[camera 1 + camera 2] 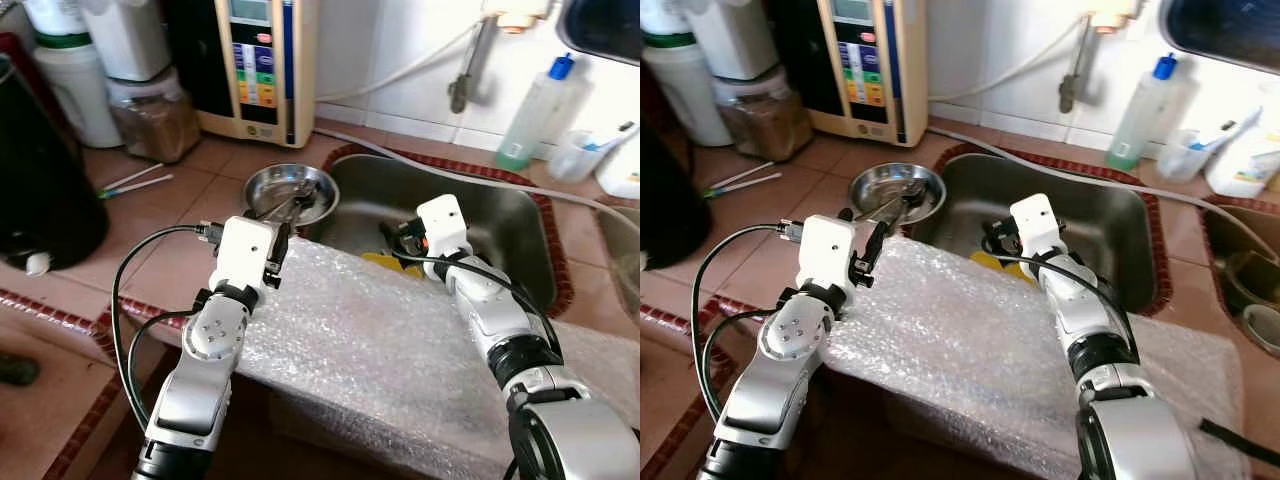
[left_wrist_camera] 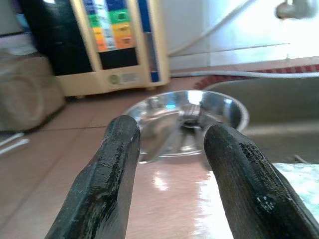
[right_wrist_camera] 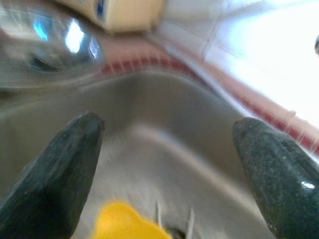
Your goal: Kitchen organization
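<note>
A shiny steel bowl (image 1: 290, 192) with a metal utensil lying in it stands on the tiled counter, at the left rim of the steel sink (image 1: 490, 215). My left gripper (image 1: 283, 240) is open and hovers just short of the bowl (image 2: 159, 112), which lies straight ahead between its fingers (image 2: 122, 149). Nothing is held in it. My right gripper (image 1: 400, 240) is open and reaches down into the sink (image 3: 164, 149). A yellow object (image 3: 124, 221) lies on the sink bottom just below and ahead of it, also visible from the head (image 1: 385, 262).
A bubble-wrapped slab (image 1: 380, 340) spans the front under both arms. Behind the bowl stand a water machine (image 1: 255, 65), a jar of brown contents (image 1: 155, 115) and a white container (image 1: 75, 90). A black appliance (image 1: 40, 190) is at the left. A soap bottle (image 1: 535, 115) is behind the sink.
</note>
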Controlling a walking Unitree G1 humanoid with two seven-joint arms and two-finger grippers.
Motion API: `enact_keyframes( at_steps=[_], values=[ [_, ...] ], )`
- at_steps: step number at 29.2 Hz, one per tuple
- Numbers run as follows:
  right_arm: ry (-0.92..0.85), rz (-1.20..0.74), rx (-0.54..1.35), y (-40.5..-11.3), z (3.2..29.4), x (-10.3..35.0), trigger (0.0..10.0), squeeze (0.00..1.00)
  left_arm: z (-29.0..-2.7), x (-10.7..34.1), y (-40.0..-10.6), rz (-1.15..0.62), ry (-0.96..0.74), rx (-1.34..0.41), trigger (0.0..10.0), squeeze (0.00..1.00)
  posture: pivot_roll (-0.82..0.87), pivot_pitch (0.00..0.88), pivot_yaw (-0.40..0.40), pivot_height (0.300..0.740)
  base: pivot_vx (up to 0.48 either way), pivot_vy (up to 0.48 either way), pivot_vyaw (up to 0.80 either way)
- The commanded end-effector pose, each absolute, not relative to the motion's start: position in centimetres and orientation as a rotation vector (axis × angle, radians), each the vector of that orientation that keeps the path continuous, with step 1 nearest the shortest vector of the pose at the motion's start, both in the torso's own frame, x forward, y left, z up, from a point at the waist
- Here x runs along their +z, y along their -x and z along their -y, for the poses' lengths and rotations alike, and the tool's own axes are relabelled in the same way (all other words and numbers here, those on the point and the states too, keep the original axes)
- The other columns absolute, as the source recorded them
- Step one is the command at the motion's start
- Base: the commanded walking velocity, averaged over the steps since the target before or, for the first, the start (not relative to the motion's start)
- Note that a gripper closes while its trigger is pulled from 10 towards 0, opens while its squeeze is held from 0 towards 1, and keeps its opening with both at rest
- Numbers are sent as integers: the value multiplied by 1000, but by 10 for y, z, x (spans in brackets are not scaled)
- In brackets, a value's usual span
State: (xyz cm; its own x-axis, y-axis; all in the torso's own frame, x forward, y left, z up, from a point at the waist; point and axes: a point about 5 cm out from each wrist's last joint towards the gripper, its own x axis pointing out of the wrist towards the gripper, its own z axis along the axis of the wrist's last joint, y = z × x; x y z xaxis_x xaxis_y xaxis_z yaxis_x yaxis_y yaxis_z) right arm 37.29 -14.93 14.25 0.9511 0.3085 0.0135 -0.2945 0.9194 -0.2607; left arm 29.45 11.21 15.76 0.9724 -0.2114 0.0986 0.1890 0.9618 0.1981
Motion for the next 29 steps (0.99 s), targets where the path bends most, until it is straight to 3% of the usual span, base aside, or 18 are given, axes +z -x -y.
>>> enact_keyframes(
  at_steps=[1,11,19,29],
  values=[
    [216,133,272,-367,148,155,10000,0,-117,163,-294,147,-182,-193,10000,0,144,0,3,740,0,0,0],
    [196,135,209,-348,155,146,10000,0,-123,163,-294,156,-161,-201,10000,0,120,0,4,740,28,0,0],
    [323,337,196,-329,147,179,10000,0,-123,177,-293,224,-162,-188,10000,0,116,0,-8,740,276,0,0],
    [304,255,216,-318,142,164,10000,0,-122,175,-294,226,-149,-187,10000,0,102,0,-12,740,293,0,0]
  ],
)
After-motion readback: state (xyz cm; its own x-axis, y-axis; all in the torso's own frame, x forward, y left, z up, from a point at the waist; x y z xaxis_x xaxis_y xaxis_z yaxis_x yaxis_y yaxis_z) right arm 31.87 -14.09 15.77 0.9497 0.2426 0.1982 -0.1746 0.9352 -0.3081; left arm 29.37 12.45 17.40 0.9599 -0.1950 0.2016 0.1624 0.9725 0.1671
